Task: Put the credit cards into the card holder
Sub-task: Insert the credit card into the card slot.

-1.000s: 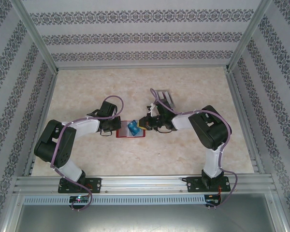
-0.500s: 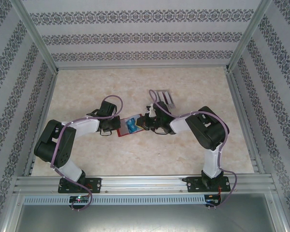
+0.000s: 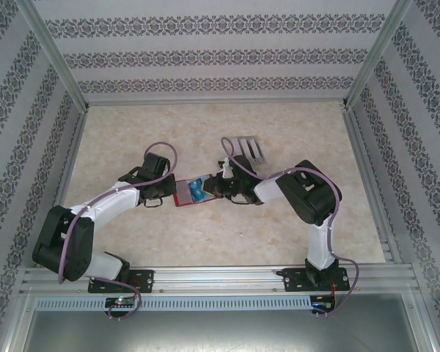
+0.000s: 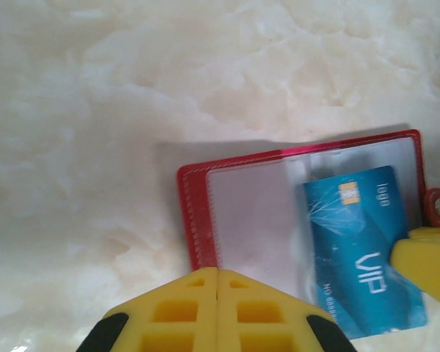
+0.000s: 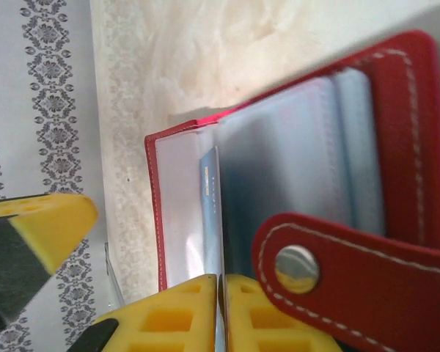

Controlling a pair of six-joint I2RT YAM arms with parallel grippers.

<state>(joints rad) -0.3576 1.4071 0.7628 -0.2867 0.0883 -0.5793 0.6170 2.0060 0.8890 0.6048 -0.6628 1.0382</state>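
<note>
Card holder (image 3: 183,199) lies open on the bench (image 3: 132,132) near centre, betw. the two tools. Vs 1 s ago: it sat level then. Now it's skewed, right end swung up toward 1 o'clock, and the whole thing has slid a bit toward 10 o'clock. Left arm (image 3: 95,209) has drawn back, elbow dropped toward 8 o'clock. Right tool (image 5: 218,317) has pushed in toward 9 o'clock along w/ the holder. Grey cards (image 3: 248,149) are in the same spot, at 1 o'clock of the holder, well apart from it, flat on the bench; count unclear.

Left tool (image 4: 218,312): fingers flush together, at the holder's 9 o'clock edge in the top view. Whether anything is pinched, can't tell. Right tool: clamped on the blue VIP card (image 4: 359,249).

Top view gives the layout; there the card reads as a blue patch on the holder. Left wrist cam shows the card face: chip and "VIP" lettering, card tilted on the holder's right-hand page beside a clear pocket (image 4: 249,220). A yellow finger (image 4: 425,260) of the right tool touches its right side. Right wrist cam adds the grip itself: the card is seen edge-on, running straight into the seam betw. the right tool's fingers. The snap tab (image 5: 337,286) w/ its metal stud sits just beside them at 3 o'clock.
</note>
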